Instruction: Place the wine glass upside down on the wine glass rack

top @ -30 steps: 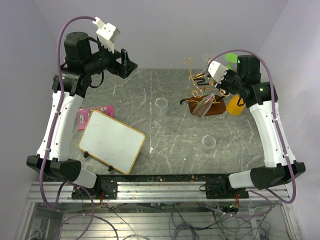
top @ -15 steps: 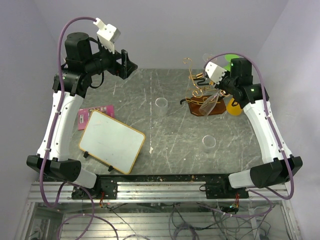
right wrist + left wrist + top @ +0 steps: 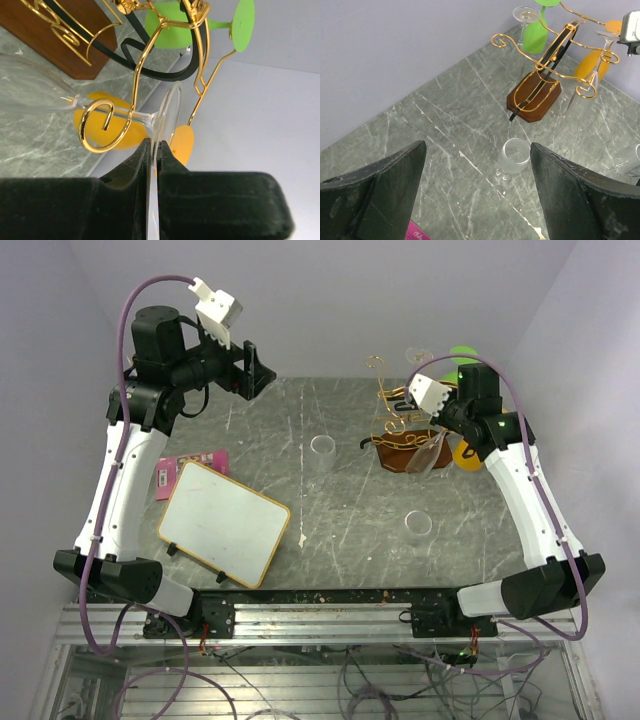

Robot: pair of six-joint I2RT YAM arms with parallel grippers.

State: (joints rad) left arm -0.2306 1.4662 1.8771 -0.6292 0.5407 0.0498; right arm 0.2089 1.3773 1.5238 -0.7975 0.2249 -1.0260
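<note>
Wine glass (image 3: 64, 100) foot pinched by right gripper (image 3: 152, 148) at rack (image 3: 141, 60); left gripper (image 3: 477, 151) gapes.

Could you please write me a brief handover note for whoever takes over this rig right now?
Left gripper: open, empty, raised away from the wine glass rack.
Right gripper: shut on the foot of the clear wine glass.
Wine glass: foot up, bowl down, stem at a gold hook of the rack; whether it is seated, I cannot tell.
Done: glass inverted and brought to the rack.
To do: seat the stem, open the right gripper, withdraw.
</note>
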